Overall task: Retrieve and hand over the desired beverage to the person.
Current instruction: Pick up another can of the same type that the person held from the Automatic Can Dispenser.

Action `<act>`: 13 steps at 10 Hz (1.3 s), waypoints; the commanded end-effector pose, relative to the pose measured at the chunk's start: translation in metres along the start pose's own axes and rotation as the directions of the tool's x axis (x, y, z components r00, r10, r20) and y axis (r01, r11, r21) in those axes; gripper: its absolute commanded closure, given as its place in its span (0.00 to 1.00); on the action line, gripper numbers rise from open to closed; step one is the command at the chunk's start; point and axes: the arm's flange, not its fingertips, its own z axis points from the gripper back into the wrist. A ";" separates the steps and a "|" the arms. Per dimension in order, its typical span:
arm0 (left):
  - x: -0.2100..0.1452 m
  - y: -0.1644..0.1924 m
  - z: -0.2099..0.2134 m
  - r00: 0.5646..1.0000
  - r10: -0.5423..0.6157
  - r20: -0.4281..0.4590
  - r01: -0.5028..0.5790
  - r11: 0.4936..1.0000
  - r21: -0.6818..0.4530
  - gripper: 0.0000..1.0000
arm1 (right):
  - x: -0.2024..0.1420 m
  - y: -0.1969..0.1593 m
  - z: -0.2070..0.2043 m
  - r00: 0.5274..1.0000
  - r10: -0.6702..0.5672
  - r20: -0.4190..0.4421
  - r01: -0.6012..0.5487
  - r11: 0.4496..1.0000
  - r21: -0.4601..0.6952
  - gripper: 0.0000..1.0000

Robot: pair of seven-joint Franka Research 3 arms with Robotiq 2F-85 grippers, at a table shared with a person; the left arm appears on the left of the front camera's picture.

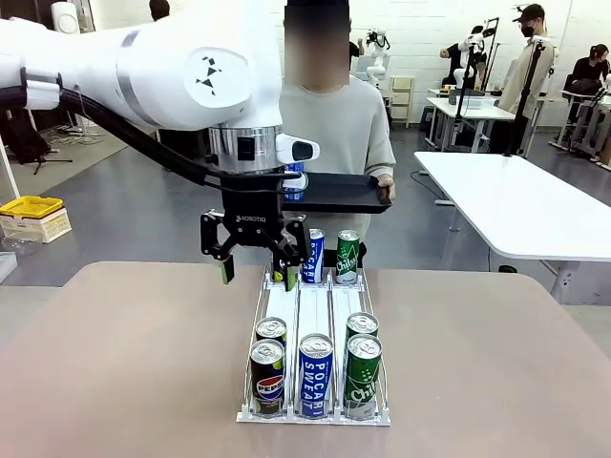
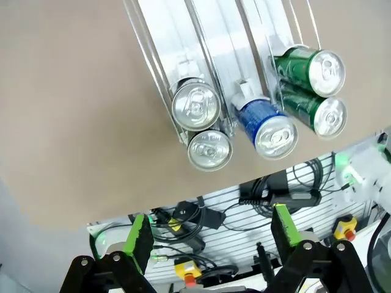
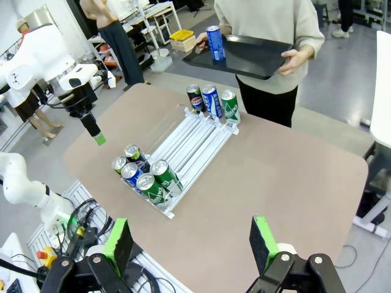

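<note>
Left gripper (image 1: 258, 275) hangs open high above the table by the clear rack's (image 1: 284, 307) near end, a blue metal can (image 1: 296, 183) upright beyond it on the person's (image 1: 334, 124) black tray (image 1: 348, 194)

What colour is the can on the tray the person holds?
Blue; the can shows best in the right wrist view.

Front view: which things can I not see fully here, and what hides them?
1. The can on the tray: mostly behind the left arm, label unreadable.
2. The tray: left end behind that arm.
3. The far Pepsi can in the rack: behind the left gripper.
</note>
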 end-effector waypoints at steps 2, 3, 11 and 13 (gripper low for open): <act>0.000 0.000 0.000 1.000 0.000 0.000 0.000 1.000 0.000 0.00 | 0.000 0.000 -0.001 1.000 0.013 0.013 -0.013 0.999 0.037 0.00; 0.000 0.000 0.000 1.000 0.000 0.000 0.000 1.000 0.000 0.00 | 0.000 0.000 -0.001 1.000 0.013 0.013 -0.013 0.999 0.037 0.00; -0.024 -0.034 -0.065 0.979 0.170 0.113 -0.188 0.965 0.182 0.00 | 0.000 0.000 -0.001 1.000 0.013 0.013 -0.013 0.999 0.037 0.00; -0.033 -0.036 -0.086 0.960 0.242 0.144 -0.262 0.954 0.147 0.00 | 0.000 0.000 -0.001 1.000 0.013 0.013 -0.013 0.999 0.037 0.00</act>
